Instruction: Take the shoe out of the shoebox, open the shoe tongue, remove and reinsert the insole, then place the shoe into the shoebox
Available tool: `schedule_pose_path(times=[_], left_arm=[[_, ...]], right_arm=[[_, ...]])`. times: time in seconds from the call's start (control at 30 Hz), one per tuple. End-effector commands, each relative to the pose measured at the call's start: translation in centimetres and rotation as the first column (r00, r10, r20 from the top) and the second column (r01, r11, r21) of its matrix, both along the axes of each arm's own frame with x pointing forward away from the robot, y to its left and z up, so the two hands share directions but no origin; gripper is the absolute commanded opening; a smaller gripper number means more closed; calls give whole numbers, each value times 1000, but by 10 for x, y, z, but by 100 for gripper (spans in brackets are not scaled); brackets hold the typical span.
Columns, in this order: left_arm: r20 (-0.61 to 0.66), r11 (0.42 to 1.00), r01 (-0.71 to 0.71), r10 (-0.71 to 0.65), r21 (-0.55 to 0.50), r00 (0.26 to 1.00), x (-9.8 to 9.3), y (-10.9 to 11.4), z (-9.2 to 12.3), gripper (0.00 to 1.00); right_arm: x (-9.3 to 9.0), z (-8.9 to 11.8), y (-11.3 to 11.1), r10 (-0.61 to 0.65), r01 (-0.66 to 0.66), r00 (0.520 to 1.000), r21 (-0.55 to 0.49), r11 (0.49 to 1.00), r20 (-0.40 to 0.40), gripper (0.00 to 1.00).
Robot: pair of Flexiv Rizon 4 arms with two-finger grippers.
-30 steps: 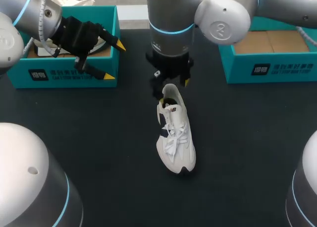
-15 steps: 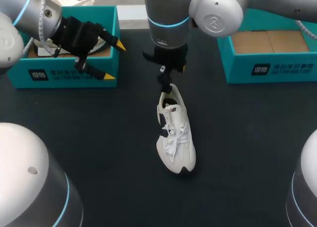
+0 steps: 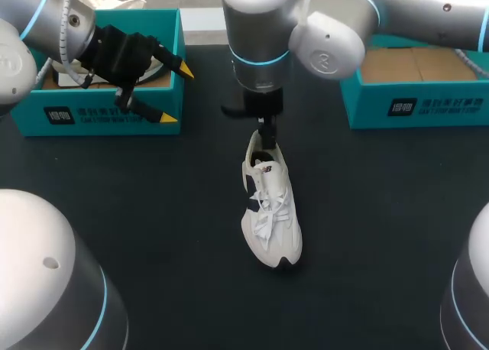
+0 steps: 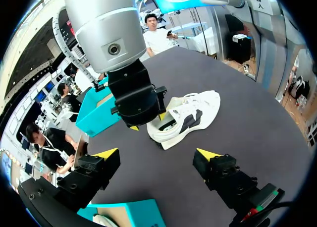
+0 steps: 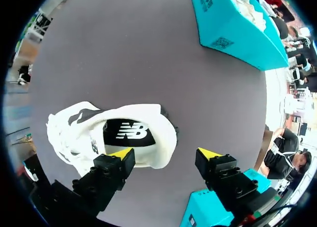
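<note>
Two yellow-tipped fingers of the right gripper [image 5: 165,155] stand wide apart and grasp nothing. One hangs over the heel opening of the white shoe [image 5: 99,133], the other just behind the heel. The shoe sits upright on the black table [image 3: 382,212], its toe pointing away from that gripper. The left gripper [image 3: 177,95], equally spread and empty, hovers at the front wall of a teal shoebox [image 3: 107,117], with the shoe well ahead of it. A second teal box [image 3: 428,105] lies well off to the right gripper's far side.

White shoe [image 3: 271,205] — upright, outside shoebox [image 3: 99,122]
</note>
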State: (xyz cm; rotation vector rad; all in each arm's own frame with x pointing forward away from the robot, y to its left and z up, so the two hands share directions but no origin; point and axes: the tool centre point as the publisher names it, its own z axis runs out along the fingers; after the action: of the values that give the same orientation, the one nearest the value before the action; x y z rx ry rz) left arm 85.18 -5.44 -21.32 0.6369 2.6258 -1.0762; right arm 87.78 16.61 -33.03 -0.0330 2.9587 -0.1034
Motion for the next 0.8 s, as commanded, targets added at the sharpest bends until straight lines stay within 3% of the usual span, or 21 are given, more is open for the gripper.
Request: schedule_pose_path(times=[0.03, 0.2, 0.27, 0.4, 0.57, 0.6, 0.67, 0.7, 0.73, 0.8], left_arm=[[1, 1000, -1, 1, 3, 1000, -1, 0, 0, 100], [1, 1000, -1, 1, 3, 1000, -1, 0, 0, 100], [1, 1000, -1, 1, 3, 1000, -1, 0, 0, 100], [1, 1000, -1, 1, 3, 1000, -1, 0, 0, 100], [1, 1000, -1, 1, 3, 1000, -1, 0, 0, 100], [1, 1000, -1, 1, 3, 1000, -1, 0, 0, 100], [1, 1000, -1, 1, 3, 1000, -1, 0, 0, 100], [1, 1000, -1, 1, 3, 1000, -1, 0, 0, 100], [1, 1000, -1, 1, 3, 1000, -1, 0, 0, 100], [1, 1000, -1, 1, 3, 1000, -1, 0, 0, 100]], right_arm=[[7, -13, 3, 14, -14, 1000, 3, 1000, -18, 75], [8, -23, 6, -1, 2, 999, 9, 1000, -35, 71], [8, -27, 7, -6, 6, 999, 5, 1000, -42, 63], [7, -33, 9, -12, 12, 999, 10, 1000, -45, 58], [6, -45, 12, -26, 27, 998, 15, 1000, -52, 67], [6, -48, 12, -32, 33, 998, 14, 999, -51, 50], [5, -53, 9, -55, 56, 997, 11, 998, -56, 38], [5, -54, 9, -57, 58, 997, 9, 998, -56, 26], [4, -54, 9, -61, 61, 997, 3, 998, -54, 0], [4, -54, 9, -62, 61, 997, -11, 998, -52, 0]])
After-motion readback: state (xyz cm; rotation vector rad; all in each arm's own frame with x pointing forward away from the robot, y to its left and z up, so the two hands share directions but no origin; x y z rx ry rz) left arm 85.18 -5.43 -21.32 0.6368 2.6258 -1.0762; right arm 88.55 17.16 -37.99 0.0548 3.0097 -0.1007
